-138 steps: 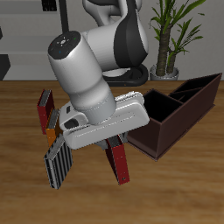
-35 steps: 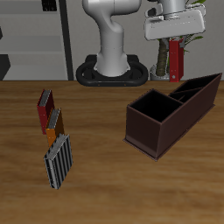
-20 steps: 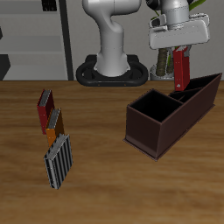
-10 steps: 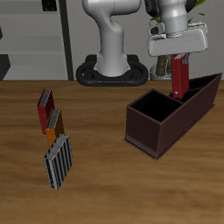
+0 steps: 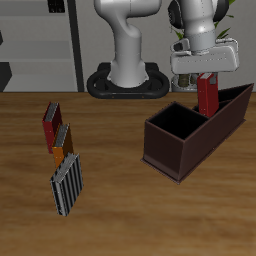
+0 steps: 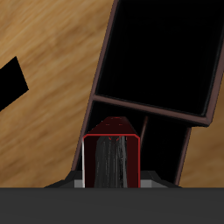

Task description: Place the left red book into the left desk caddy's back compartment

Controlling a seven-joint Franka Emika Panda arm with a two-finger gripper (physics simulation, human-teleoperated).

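The two-finger gripper [image 5: 206,73] is clamped on the thin bright red hardcover book [image 5: 207,96], holding it upright, lower end dipping into the long dark brown-maroon caddy's [image 5: 180,147] back compartment [image 5: 225,108].

Soft, even light fills both pictures. The long dark brown open box [image 5: 200,132] looks pitch black inside. Everything looks sharp but a little blocky.

Our arm reaches out from its base with the wrist pointing straight down; our gripper [image 5: 207,78] hangs vertical, fingers clamped on the right red book.
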